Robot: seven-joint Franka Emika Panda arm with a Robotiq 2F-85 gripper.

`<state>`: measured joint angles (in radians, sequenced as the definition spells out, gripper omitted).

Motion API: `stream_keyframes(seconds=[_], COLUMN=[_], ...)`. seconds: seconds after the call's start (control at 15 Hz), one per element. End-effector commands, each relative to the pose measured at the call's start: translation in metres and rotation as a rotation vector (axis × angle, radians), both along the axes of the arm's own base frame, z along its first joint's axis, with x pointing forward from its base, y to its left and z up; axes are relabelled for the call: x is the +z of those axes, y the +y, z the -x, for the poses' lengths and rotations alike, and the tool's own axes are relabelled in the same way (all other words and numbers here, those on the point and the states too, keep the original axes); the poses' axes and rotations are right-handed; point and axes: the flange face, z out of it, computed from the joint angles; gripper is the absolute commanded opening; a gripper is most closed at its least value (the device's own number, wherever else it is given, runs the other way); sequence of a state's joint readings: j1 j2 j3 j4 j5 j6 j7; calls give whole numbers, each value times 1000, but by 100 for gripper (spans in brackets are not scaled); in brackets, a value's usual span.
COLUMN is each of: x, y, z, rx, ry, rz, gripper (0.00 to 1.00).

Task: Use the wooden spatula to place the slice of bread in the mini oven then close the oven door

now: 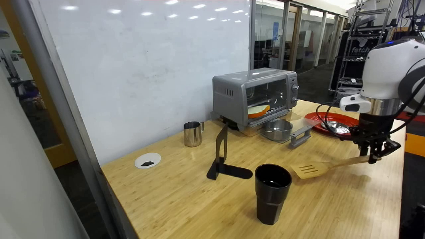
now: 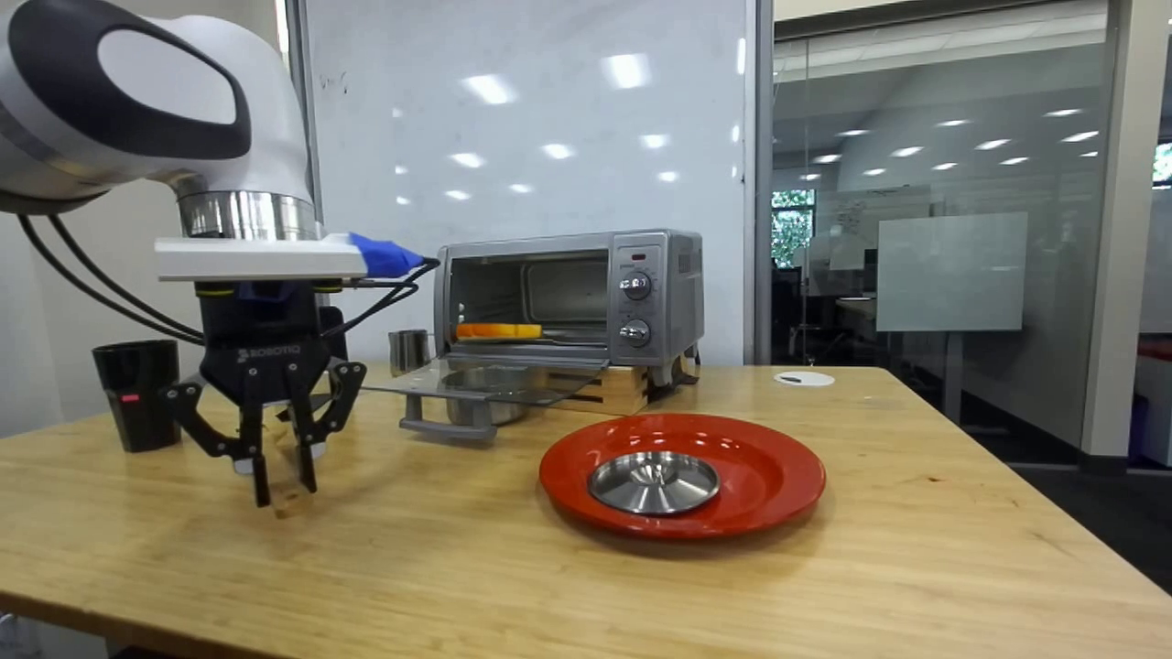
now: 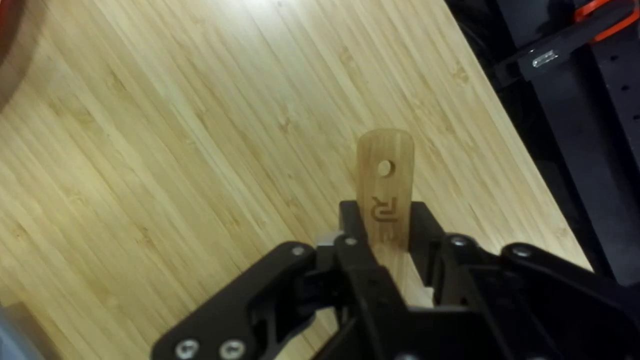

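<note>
Two black fingers [image 3: 422, 225] of the pincer [image 3: 385, 215] are pinching the wooden spatula [image 1: 322, 167] by its handle, at lower right in an exterior view. Further up, right of centre, the bread [image 1: 258, 111] is lying inside the oven [image 1: 230, 103]; its door [image 2: 554, 383] is hanging open above a steel pot [image 2: 509, 414].

1. Oven [image 1: 232, 103]: grey, boxy, upright, knobs at one end; I see into its front.
2. Oven door [image 2: 540, 382]: glass, wide open, about level, handle along its outer edge.
3. Bread [image 1: 258, 111]: pale top, orange edge, lying in the oven, away from the knobs.
4. Spatula [image 1: 328, 165]: pale wood; I have it by the handle, slotted blade low, though I can't tell if it touches the tabletop [image 1: 186, 199].
</note>
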<state>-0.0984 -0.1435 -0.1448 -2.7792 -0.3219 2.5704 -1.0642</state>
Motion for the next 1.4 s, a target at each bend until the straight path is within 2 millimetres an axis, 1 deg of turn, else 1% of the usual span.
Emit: stream_keyframes(seconds=[0.0, 0.33, 0.4, 0.47, 0.53, 0.6, 0.73, 0.8, 0.87, 1.0, 1.33], x=[-10, -19, -20, -20, -20, -20, -18, -16, -13, -5, 13], y=[-7, -10, -10, -10, -10, -10, -10, -10, -10, -11, -19], z=[-2, -2, -2, -2, -2, -2, -3, -4, -5, -7, -15], rx=[38, 53, 57, 60, 62, 64, 71, 67, 53, 29, -18], ry=[-27, -24, -25, -25, -24, -29, -36, -42, -51, -75, -160], rz=[-56, -110, -114, -117, -120, -120, -118, -116, -117, -122, -130], gripper=[7, 7, 9, 52, 53, 57, 73, 79, 87, 100, 100])
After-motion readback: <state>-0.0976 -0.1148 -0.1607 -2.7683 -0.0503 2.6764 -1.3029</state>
